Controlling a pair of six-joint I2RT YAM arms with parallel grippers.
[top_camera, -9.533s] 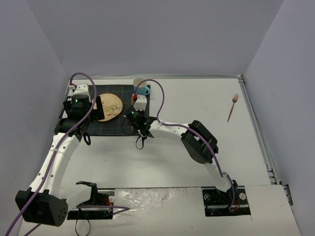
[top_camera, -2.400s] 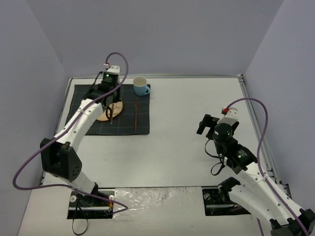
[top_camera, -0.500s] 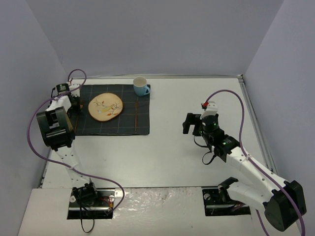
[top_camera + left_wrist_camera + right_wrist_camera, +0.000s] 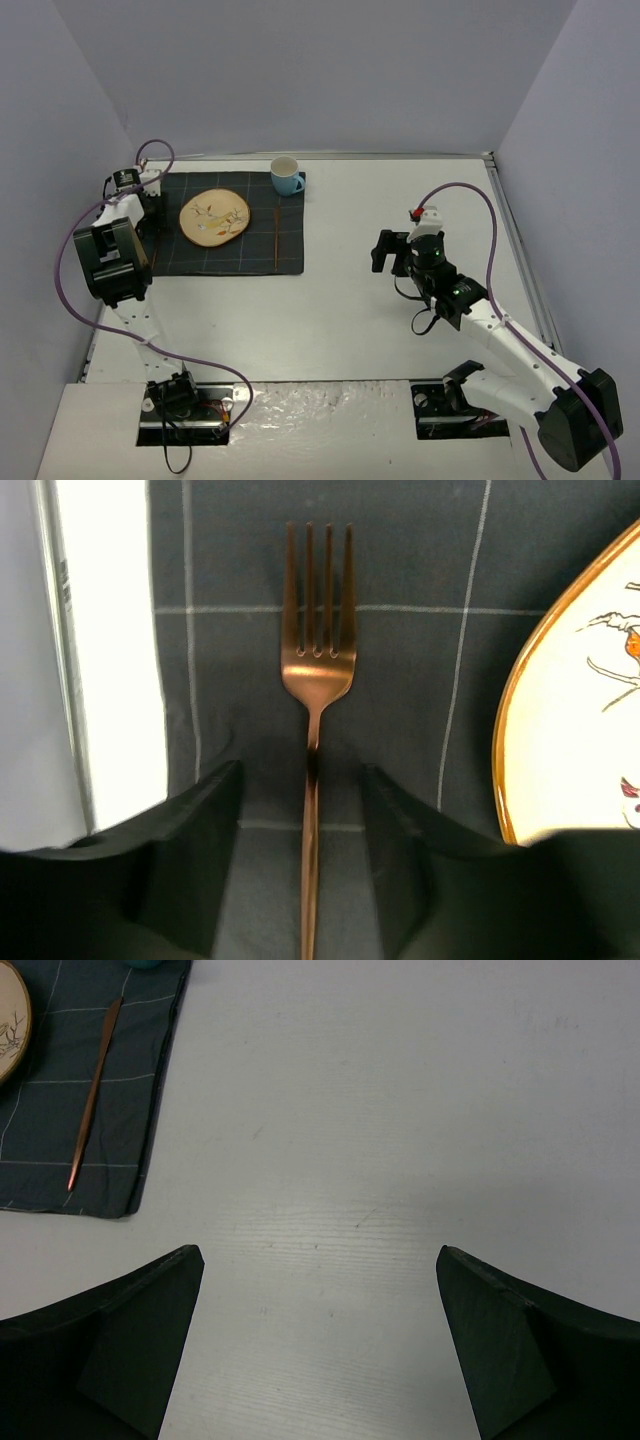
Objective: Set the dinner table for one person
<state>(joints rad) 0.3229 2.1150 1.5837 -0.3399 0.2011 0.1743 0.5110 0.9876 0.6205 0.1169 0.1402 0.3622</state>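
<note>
The thin copper metal fork (image 4: 318, 660) lies on the dark checked cloth mat (image 4: 400, 580) on the big flat white dinner table (image 4: 400, 200), and the left gripper (image 4: 305, 850), jaws a little apart beside the handle, should lift straight up without nudging it.

Left arm (image 4: 136, 322), right arm (image 4: 522, 352): white links, bulky black joint housings. Thin purple cable (image 4: 470, 189) loops along each. Red plug (image 4: 417, 213) at right wrist. Right gripper (image 4: 318, 1252): fingers (image 4: 130, 1330) matte black, wedge-shaped.
</note>
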